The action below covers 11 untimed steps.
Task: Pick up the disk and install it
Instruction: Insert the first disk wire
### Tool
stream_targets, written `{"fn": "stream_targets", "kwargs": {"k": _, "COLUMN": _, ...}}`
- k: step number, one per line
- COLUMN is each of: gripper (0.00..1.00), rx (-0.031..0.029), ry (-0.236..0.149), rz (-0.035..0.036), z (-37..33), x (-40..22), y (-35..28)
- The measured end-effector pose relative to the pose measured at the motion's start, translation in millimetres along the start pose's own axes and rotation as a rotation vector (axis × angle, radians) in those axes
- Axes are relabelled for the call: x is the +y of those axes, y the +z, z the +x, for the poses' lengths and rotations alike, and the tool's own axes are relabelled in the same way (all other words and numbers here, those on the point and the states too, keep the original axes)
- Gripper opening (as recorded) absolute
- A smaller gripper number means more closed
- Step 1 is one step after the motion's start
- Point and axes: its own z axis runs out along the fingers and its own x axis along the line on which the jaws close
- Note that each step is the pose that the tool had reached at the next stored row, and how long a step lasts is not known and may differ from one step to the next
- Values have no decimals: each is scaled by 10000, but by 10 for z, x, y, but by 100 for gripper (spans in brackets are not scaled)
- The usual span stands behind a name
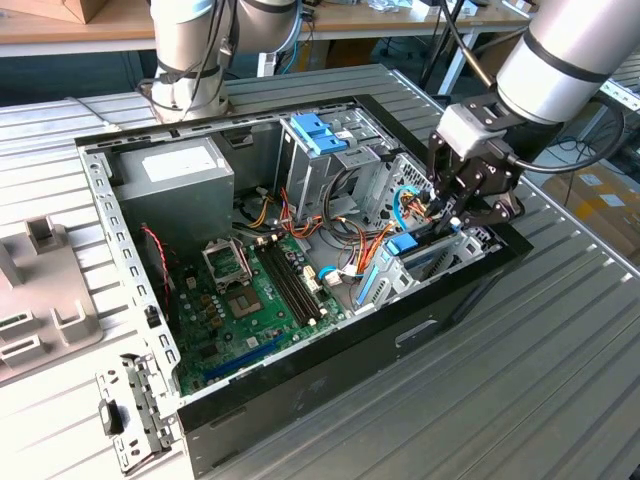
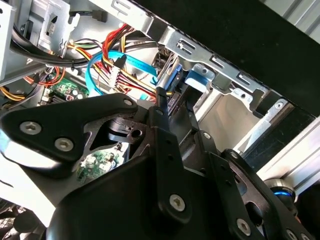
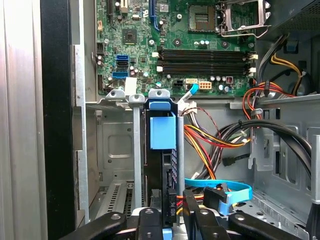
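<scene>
- One black two-fingered gripper [image 1: 458,212] on the grey arm hangs low inside the open black computer case [image 1: 330,350], at the exterior view's right end.
- Flat black hard disk with blue plastic rails [image 3: 163,165] stands on edge in a slot of the grey metal drive bay [image 3: 117,150], between upright metal walls.
- Disk's long axis runs from the gripper toward the green motherboard [image 3: 190,35]; its blue tab end faces the board, its connector end faces the gripper.
- Fingertips [image 3: 150,216] sit on either side of the disk's near end, clenched around it as far as the first wrist view shows.
- Light-blue flat data cable [image 3: 220,192] and red-yellow-orange wire bundle [image 3: 210,145] lie just beside the disk.
- Grey power-supply box [image 1: 175,185] sits well apart at the case's far corner.
</scene>
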Motion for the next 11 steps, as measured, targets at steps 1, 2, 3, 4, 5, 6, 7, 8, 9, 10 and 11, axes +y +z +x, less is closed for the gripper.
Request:
{"fn": "stream_targets", "kwargs": {"k": 1, "gripper": 31, "rx": 1, "ry": 0, "rz": 0, "z": -2, "x": 0, "y": -19}}
{"fn": "stream_targets", "kwargs": {"k": 2, "gripper": 31, "rx": 0, "ry": 0, "rz": 0, "z": -2, "x": 0, "y": -29}}
{"fn": "stream_targets", "kwargs": {"k": 3, "gripper": 31, "rx": 0, "ry": -1, "rz": 0, "z": -4, "x": -1, "y": -54}}
{"fn": "stream_targets", "kwargs": {"k": 4, "gripper": 31, "rx": -1, "ry": 0, "rz": 0, "z": -5, "x": -1, "y": -67}}
{"fn": "stream_targets", "kwargs": {"k": 5, "gripper": 31, "rx": -1, "ry": -1, "rz": 0, "z": -6, "x": -1, "y": -72}}
{"fn": "stream_targets", "kwargs": {"k": 6, "gripper": 31, "rx": -3, "ry": -1, "rz": 0, "z": -6, "x": -1, "y": -71}}
{"fn": "stream_targets", "kwargs": {"k": 7, "gripper": 31, "rx": -1, "ry": -1, "rz": 0, "z": -8, "x": -1, "y": -73}}
{"fn": "stream_targets", "kwargs": {"k": 8, "gripper": 29, "rx": -1, "ry": -1, "rz": 0, "z": -10, "x": -1, "y": -72}}
{"fn": "stream_targets", "kwargs": {"k": 9, "gripper": 23, "rx": 0, "ry": -1, "rz": 0, "z": -10, "x": -1, "y": -72}}
{"fn": "stream_targets", "kwargs": {"k": 10, "gripper": 16, "rx": 0, "ry": -1, "rz": -1, "z": -11, "x": -1, "y": -72}}
{"fn": "stream_targets", "kwargs": {"k": 11, "gripper": 11, "rx": -3, "ry": 0, "rz": -9, "z": -11, "x": -1, "y": -65}}
